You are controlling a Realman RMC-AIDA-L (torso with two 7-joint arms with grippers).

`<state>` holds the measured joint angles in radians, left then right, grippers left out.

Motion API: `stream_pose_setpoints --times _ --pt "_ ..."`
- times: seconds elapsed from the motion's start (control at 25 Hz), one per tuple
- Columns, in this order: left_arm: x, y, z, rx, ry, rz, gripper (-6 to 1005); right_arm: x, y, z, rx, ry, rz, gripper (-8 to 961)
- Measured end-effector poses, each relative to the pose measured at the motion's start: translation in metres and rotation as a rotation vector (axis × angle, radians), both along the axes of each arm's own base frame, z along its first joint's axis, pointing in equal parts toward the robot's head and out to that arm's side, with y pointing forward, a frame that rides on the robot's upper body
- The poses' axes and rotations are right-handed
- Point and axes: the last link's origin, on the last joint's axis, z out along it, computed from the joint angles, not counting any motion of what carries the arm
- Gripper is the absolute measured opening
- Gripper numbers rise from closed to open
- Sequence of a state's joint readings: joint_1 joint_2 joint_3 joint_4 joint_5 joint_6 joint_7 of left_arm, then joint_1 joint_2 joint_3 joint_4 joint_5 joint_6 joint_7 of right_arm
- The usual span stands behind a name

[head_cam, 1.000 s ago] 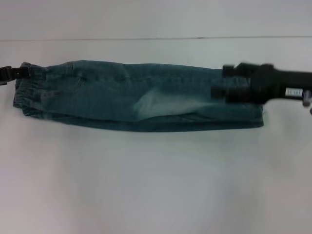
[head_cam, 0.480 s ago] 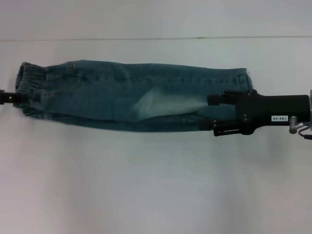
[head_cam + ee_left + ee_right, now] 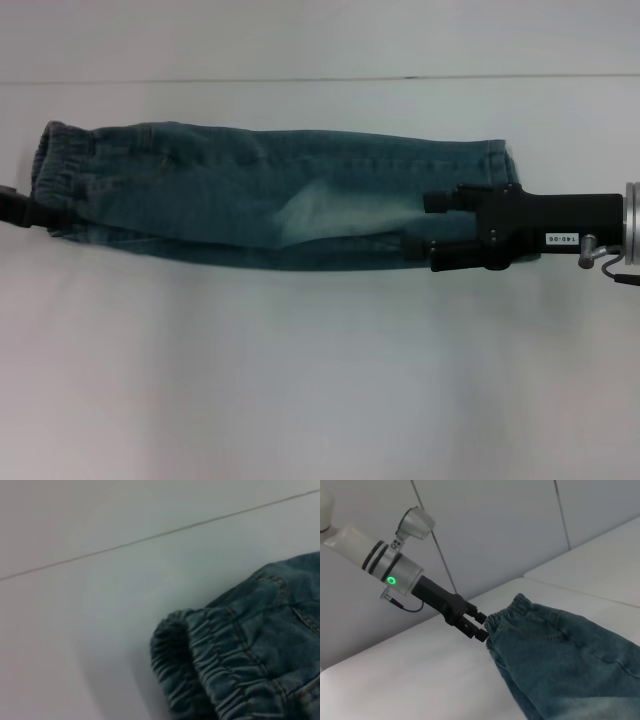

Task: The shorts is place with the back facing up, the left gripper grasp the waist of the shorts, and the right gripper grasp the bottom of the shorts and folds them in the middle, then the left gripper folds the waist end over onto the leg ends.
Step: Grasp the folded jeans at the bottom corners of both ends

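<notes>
Denim shorts (image 3: 270, 195) lie folded lengthwise on the white surface (image 3: 300, 380). Right end effector (image 3: 420, 222), fingers apart, hovers over the bottom (image 3: 497, 170). The right wrist view shows the left end effector (image 3: 479, 625) beside the waist (image 3: 512, 611), fingers parted.

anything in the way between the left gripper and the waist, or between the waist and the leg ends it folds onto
Nothing visible. The left gripper is already at the waist, with only bare table around it. Between the waist and the leg ends lies only the shorts' own denim, though the right gripper sits over that end.
</notes>
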<state>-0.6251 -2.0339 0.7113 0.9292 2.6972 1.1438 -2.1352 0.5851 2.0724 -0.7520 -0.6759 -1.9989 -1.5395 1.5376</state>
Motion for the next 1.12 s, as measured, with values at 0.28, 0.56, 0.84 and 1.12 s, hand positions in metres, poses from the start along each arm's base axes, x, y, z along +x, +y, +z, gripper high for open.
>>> stream_pose_setpoints --times 0.28,0.56,0.84,1.12 --pt "0.008 0.013 -0.005 -0.01 0.034 -0.027 937 0.002 0.002 -0.001 0.005 -0.011 -0.015 950" --pt "0.006 0.019 -0.012 -0.015 0.084 -0.023 937 -0.001 0.004 -0.003 0.01 -0.014 -0.013 948" --pt "0.004 0.02 -0.016 -0.016 0.086 -0.02 936 -0.002 0.007 -0.007 0.016 -0.027 -0.014 947" --pt "0.004 0.022 -0.017 -0.003 0.091 -0.023 934 -0.003 0.01 -0.01 0.021 -0.035 -0.02 946"
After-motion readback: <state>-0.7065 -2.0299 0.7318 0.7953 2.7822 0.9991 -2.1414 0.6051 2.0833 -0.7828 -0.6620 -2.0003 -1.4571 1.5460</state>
